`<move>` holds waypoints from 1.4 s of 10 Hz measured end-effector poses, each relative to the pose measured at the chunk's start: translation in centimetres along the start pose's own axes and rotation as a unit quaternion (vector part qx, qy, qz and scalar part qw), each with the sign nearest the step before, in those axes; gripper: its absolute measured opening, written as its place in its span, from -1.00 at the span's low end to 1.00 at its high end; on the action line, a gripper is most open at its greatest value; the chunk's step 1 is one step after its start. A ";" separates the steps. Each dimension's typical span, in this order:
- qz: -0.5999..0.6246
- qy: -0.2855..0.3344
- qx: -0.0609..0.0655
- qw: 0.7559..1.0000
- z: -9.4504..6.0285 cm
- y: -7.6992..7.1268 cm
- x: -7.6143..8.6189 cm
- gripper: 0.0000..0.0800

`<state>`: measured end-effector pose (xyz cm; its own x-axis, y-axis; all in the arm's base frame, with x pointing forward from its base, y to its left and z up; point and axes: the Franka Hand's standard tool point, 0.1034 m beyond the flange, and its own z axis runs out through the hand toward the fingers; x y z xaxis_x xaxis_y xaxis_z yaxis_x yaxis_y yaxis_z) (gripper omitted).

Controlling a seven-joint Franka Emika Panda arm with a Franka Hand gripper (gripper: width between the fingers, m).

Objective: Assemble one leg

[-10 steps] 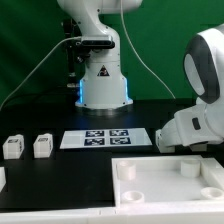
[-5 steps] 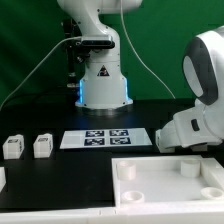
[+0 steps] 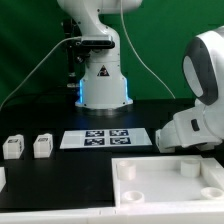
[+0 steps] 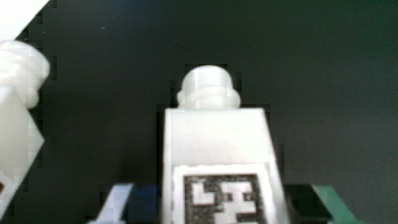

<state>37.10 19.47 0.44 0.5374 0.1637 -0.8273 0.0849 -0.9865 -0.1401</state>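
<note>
In the wrist view a leg (image 4: 217,140), a white block with a rounded peg at its far end and a black-and-white tag on its upper face, lies between the two fingers of my gripper (image 4: 221,205). The fingers (image 4: 128,200) sit tight against both sides of the leg, over dark table. Two more legs (image 3: 13,146) (image 3: 42,146) stand on the table at the exterior view's left. In the exterior view the gripper itself is hidden behind the arm's white body (image 3: 200,100) at the right.
The marker board (image 3: 105,138) lies mid-table before the robot base (image 3: 103,80). A large white tray-like part (image 3: 150,190) with raised rims lies in front at the right. Another white piece (image 4: 18,100) stands close beside the held leg. A white part (image 3: 2,178) shows at the left edge.
</note>
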 end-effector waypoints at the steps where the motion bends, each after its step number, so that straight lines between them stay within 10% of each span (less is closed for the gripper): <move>1: 0.000 0.000 0.000 1.000 0.0 0.0 0.0 -0.28; 6: 0.000 0.016 0.000 1.000 -0.4 -0.1 0.2 -0.27; 10: -0.009 0.232 -0.004 0.973 -11.7 1.7 -3.5 -0.27; 14: -0.008 0.420 -0.022 0.907 -17.4 4.7 -6.8 -0.27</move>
<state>48.45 13.68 14.89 0.9842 0.1346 -0.1153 0.1218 -0.9862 -0.1121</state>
